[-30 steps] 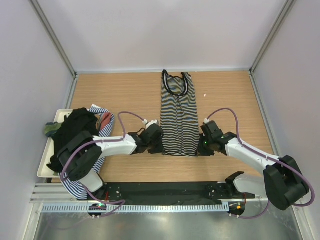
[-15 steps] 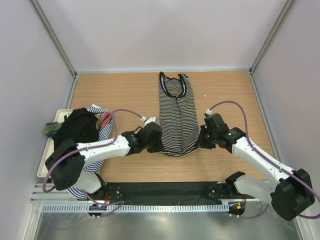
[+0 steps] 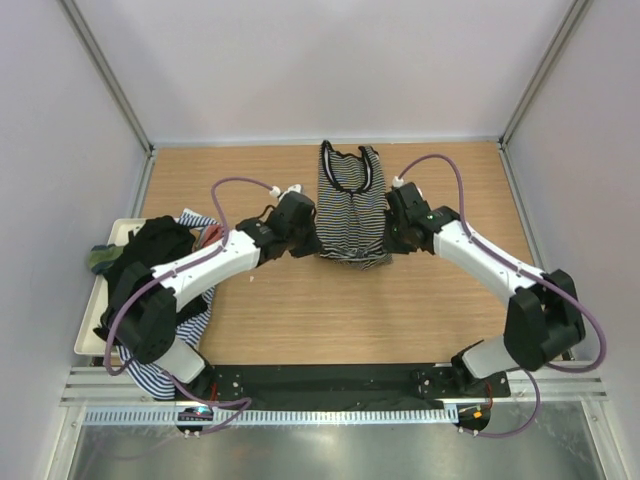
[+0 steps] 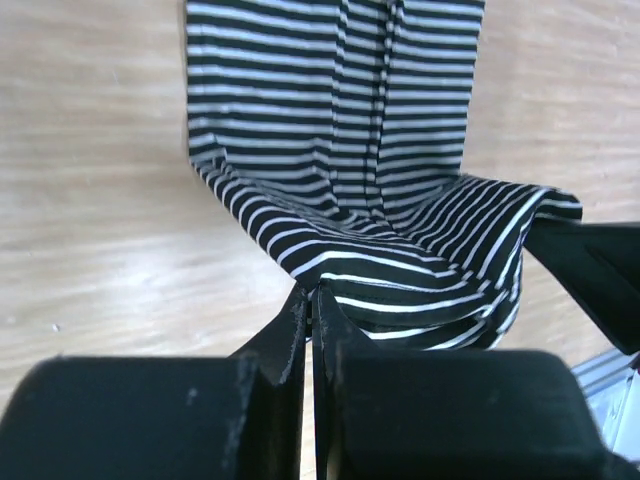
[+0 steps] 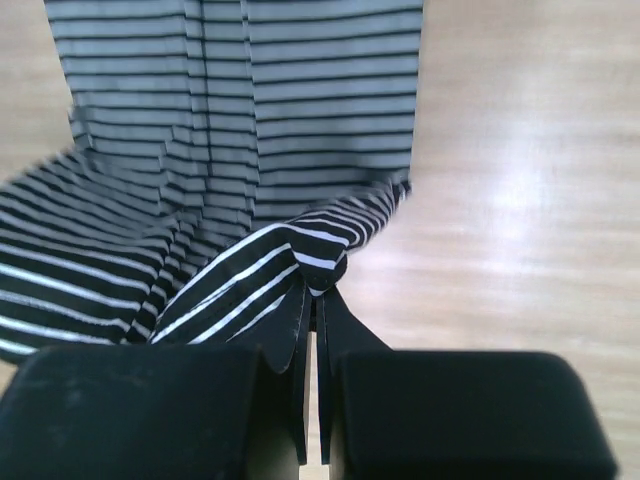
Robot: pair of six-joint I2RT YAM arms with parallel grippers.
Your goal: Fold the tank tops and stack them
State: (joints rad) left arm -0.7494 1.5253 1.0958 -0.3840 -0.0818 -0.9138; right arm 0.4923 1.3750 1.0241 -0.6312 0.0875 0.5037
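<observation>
At the left edge of the wooden counter (image 3: pixel 300 310) stands a white tray (image 3: pixel 88 330), and a pile of clothes lies in it. A plain black tank top (image 3: pixel 160 250) is on top of the pile. A green one (image 3: pixel 100 258) shows at its left side and a blue-and-white striped one (image 3: pixel 197 219) at its right side, next to a small reddish-tan piece (image 3: pixel 212 237). Part of the pile hangs over the near rim of the tray.

To the right of the tray, the left gripper (image 3: pixel 312 232) is over the middle of the counter. In the left wrist view its fingers (image 4: pixel 290 330) are pressed together on the left near corner of the black-and-white striped tank top (image 4: pixel 350 150), with only a thin line between them.

This striped tank top (image 3: pixel 350 205) lies lengthwise in the middle of the counter, and its neckline and straps are close to the far edge. Its far part is flat on the wood. Its near hem is lifted off the wood and sags a little between the two grippers.

On the right side, the right gripper (image 3: pixel 388 235) holds the other near corner. In the right wrist view its fingers (image 5: pixel 345 325) are closed on a bunched fold of the striped cloth (image 5: pixel 250 120).
</observation>
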